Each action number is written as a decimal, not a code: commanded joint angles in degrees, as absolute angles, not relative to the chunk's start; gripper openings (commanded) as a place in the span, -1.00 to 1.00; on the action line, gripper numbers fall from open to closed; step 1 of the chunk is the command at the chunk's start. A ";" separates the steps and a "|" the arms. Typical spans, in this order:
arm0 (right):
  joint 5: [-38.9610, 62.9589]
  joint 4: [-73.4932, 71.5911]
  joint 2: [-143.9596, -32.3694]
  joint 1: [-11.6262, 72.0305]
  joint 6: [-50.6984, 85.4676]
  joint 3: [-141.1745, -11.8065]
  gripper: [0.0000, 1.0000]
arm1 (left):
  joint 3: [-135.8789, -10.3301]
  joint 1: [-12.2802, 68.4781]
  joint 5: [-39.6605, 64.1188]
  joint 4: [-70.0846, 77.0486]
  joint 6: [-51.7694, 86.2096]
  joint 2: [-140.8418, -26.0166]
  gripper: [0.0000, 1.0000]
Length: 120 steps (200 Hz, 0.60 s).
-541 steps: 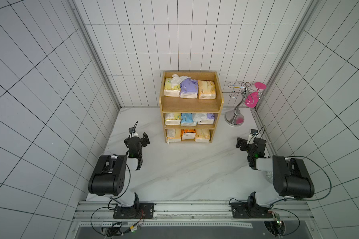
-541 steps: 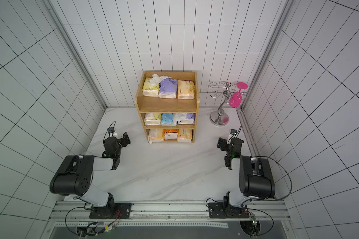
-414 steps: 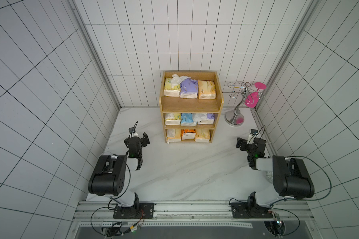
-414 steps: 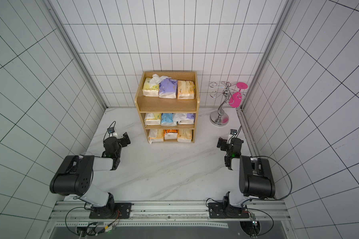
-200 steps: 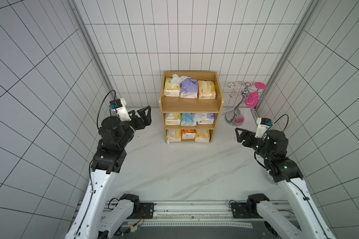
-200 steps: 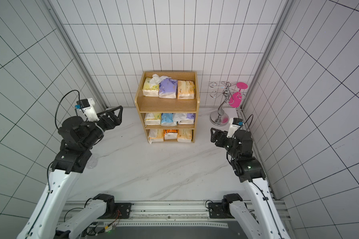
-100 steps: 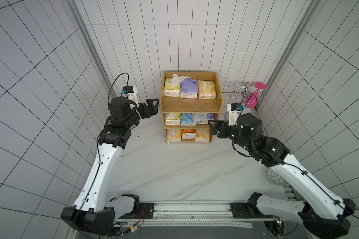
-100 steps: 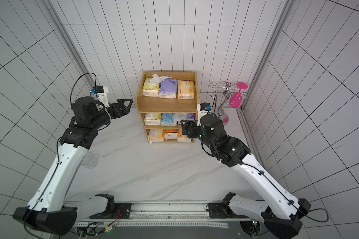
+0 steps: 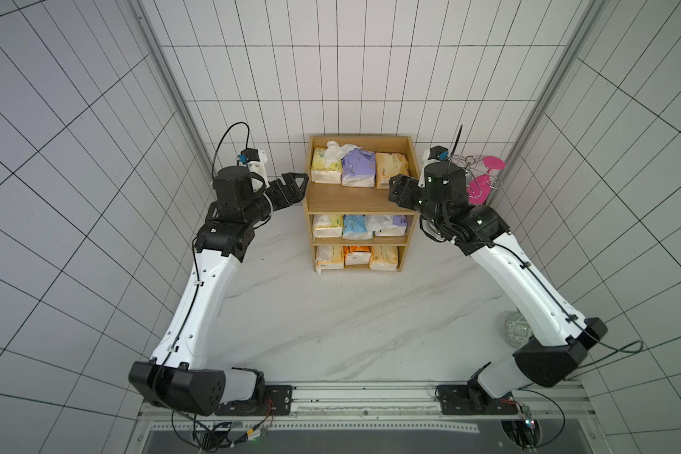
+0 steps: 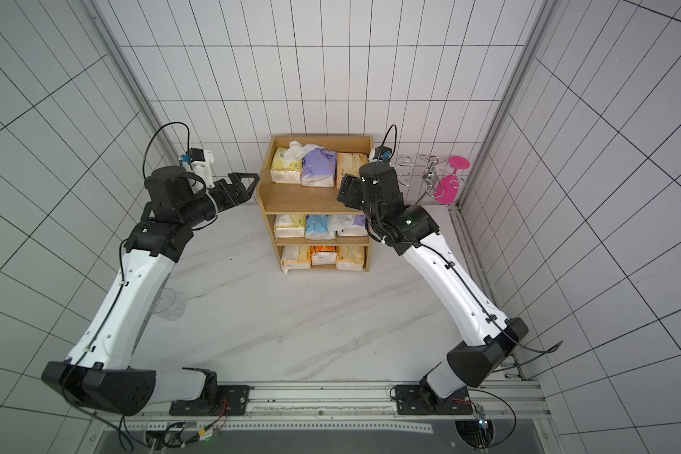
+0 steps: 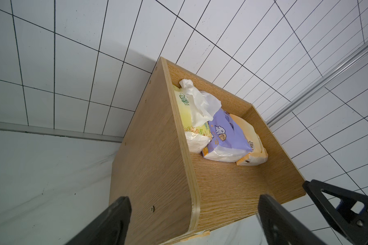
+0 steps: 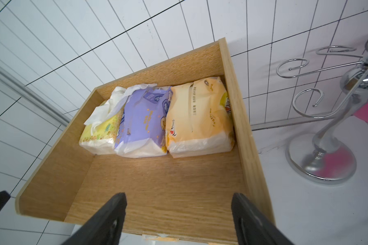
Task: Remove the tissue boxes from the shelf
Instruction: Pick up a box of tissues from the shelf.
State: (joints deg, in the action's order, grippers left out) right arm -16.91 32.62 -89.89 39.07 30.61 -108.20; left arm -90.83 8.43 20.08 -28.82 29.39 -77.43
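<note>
Your shelf [image 9: 346,198] stands on the desk [image 9: 331,314] against the back wall, and all nine packs are in it, three to a tier. On the top tier the three lie side by side, pushed to the back. The yellow pack [image 9: 325,171] is on the left with white tissue sticking out. The purple pack [image 9: 356,169] is in the middle, and the peach pack [image 9: 390,171] lies against the right side wall. The front half of that tier is bare wood. The middle tier holds three more, with the blue pack [image 9: 354,227] in the centre and loose tissue showing on the one to its right. The bottom tier holds the last three, with the orange pack [image 9: 356,254] in the centre.

Your left gripper [image 9: 301,184] hangs just beside the shelf's left wall, level with the top tier. Its jaws are wide apart and hold nothing. In its wrist view the front edge of that wall shows between the two fingers [image 11: 119,212]. You cannot tell whether a tip touches the wood.

Your right gripper [image 9: 396,190] hovers over the front right of the top tier, jaws apart and empty. It points toward the purple and peach packs, with bare wood between it and them.

Right of the shelf, near the right arm, stands a silver stand [image 12: 321,161] with a pink glass [image 9: 492,163] hanging on it.
</note>
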 commanded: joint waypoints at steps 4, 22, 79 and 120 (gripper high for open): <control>-13.36 32.03 -92.71 35.96 34.33 -111.16 0.66 | -89.85 8.49 22.33 -29.29 29.00 -77.37 0.95; -12.65 30.13 -94.44 35.33 35.49 -111.49 0.65 | -88.68 8.48 22.87 -29.06 28.57 -76.77 0.95; -17.40 32.10 -101.34 36.42 35.78 -117.45 0.63 | -83.77 8.74 26.18 -23.29 29.18 -75.24 0.93; -22.39 31.48 -104.67 36.69 36.70 -117.79 0.63 | -80.63 9.22 26.81 -21.27 28.59 -73.55 0.92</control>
